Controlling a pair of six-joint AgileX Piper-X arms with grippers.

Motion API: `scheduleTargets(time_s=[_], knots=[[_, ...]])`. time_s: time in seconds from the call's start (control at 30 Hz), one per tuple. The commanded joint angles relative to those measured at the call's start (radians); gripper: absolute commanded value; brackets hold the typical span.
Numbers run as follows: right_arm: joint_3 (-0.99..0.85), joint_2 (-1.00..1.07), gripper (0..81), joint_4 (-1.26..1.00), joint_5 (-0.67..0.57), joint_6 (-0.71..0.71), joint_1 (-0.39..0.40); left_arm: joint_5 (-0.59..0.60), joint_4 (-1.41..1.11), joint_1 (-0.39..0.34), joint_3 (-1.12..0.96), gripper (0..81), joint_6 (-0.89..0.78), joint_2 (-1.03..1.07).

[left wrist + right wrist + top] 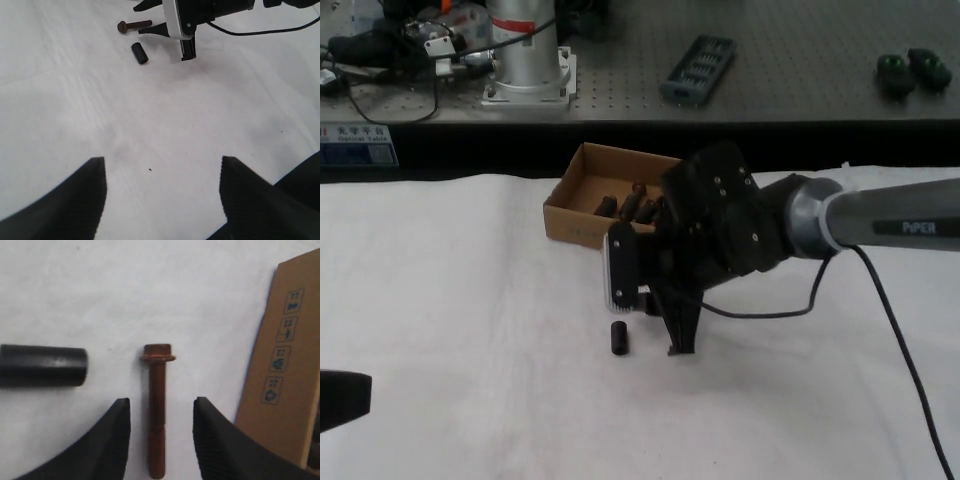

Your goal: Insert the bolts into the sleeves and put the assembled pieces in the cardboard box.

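Cardboard box [280,370] flanks the right jaws on one side, handy for finished pieces. Left jaws spread, empty; right jaws spread too. Sleeve [42,365] lies just outside them opposite; bolt [157,405] rests between them, lined up, I'd say, for a pinch.

Bolt [157,410] between sleeve [42,365] and cardboard box [280,365]

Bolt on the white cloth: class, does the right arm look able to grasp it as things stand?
Probably yes. The right gripper hangs open with a finger on each side of the bolt, nothing between. The sleeve and the cardboard box lie clear to either side.
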Motion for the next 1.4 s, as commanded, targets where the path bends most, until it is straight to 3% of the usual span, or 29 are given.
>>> scheduleTargets(time_s=[0.0, 1.0, 1.2, 1.37], knots=[[-0.030, 0.008, 31.3, -0.002, -0.020, -0.005, 0.002, -0.005, -0.015, -0.004, -0.001, 47.3, -0.002, -0.002], [-0.056, 0.083, 31.2, 0.076, -0.095, 0.002, -0.012, -0.005, -0.038, -0.004, -0.001, 47.3, -0.002, -0.002], [-0.056, 0.083, 19.7, 0.076, -0.102, -0.004, -0.026, -0.005, -0.038, -0.004, -0.001, 47.3, -0.002, -0.002], [-0.056, 0.083, 17.8, 0.076, -0.102, -0.005, -0.044, -0.005, -0.038, -0.004, -0.001, 47.3, -0.005, -0.002]])
